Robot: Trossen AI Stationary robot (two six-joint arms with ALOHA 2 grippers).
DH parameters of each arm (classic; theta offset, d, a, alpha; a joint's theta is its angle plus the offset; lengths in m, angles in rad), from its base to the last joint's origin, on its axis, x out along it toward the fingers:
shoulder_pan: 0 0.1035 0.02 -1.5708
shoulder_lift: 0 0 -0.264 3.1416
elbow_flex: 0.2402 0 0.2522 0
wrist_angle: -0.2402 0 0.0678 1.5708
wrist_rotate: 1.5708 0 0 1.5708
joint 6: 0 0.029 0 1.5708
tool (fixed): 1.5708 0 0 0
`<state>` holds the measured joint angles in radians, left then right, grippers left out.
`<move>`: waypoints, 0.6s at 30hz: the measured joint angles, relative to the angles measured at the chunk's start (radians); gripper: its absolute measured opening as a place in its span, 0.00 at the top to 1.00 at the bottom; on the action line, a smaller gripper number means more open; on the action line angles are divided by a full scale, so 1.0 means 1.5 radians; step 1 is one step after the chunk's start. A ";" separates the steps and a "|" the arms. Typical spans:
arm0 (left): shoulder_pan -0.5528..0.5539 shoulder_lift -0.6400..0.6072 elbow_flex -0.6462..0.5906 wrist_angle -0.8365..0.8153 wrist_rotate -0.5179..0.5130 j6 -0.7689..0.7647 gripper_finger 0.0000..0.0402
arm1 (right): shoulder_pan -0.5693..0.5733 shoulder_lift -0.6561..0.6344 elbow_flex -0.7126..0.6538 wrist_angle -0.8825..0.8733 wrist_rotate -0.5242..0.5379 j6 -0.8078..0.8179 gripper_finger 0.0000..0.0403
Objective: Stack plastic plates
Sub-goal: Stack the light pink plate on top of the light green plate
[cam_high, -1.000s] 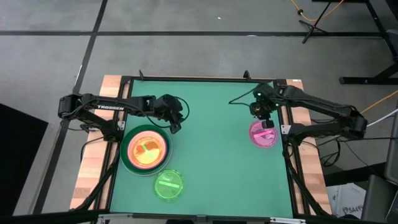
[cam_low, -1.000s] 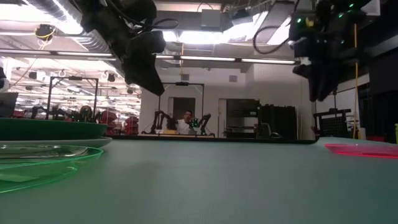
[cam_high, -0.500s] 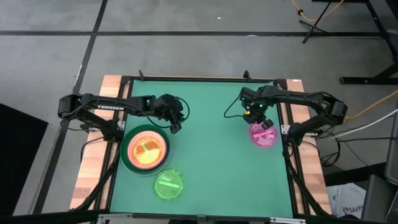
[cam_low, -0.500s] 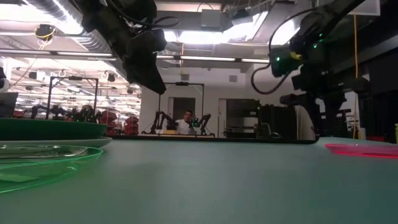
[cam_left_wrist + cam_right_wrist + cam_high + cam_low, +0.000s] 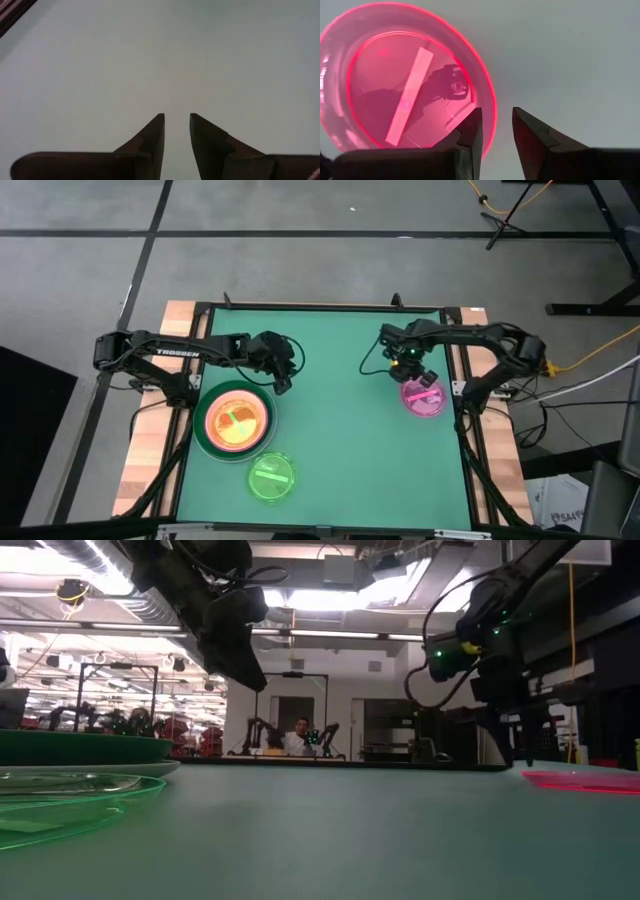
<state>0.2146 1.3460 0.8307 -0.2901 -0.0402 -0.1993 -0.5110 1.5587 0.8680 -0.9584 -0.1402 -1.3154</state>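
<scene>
A translucent pink plate (image 5: 424, 397) (image 5: 582, 780) lies flat near the table's right edge. My right gripper (image 5: 413, 373) (image 5: 522, 755) hangs low over its far-left rim, open by a narrow gap. In the right wrist view one finger (image 5: 472, 127) stands over the pink plate (image 5: 405, 80) and the other outside its rim. A stack with a clear plate (image 5: 200, 438) (image 5: 85, 748) at the bottom and an orange plate (image 5: 235, 423) on top sits at the left. A lime-green plate (image 5: 270, 476) (image 5: 70, 795) lies near it. My left gripper (image 5: 283, 380) (image 5: 176, 120) waits above the table, slightly open, beside the stack's far-right side.
Bare green table surface (image 5: 340, 430) spreads between the stack and the pink plate. A dark raised frame (image 5: 465, 440) borders the table on the right. In the low view a person (image 5: 298, 738) sits far off in the room behind.
My right gripper has come down from well above the table toward the pink plate's far-left rim, shifting slightly toward the table's left as its arm folded in. The plates have stayed where they were.
</scene>
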 joint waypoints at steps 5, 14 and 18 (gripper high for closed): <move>0.000 0.000 0.000 0.000 0.000 0.000 0.79 | 0.000 0.024 0.000 0.003 0.001 -0.002 0.77; 0.000 0.000 0.000 0.000 0.000 0.000 0.79 | 0.000 0.043 0.000 0.004 0.000 -0.017 0.77; 0.000 0.000 0.000 0.000 0.000 0.000 0.79 | 0.000 0.043 0.000 0.003 -0.001 -0.019 0.77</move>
<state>0.2146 1.3460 0.8310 -0.2901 -0.0402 -0.1993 -0.5110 1.6234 0.8680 -0.9533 -0.1410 -1.3445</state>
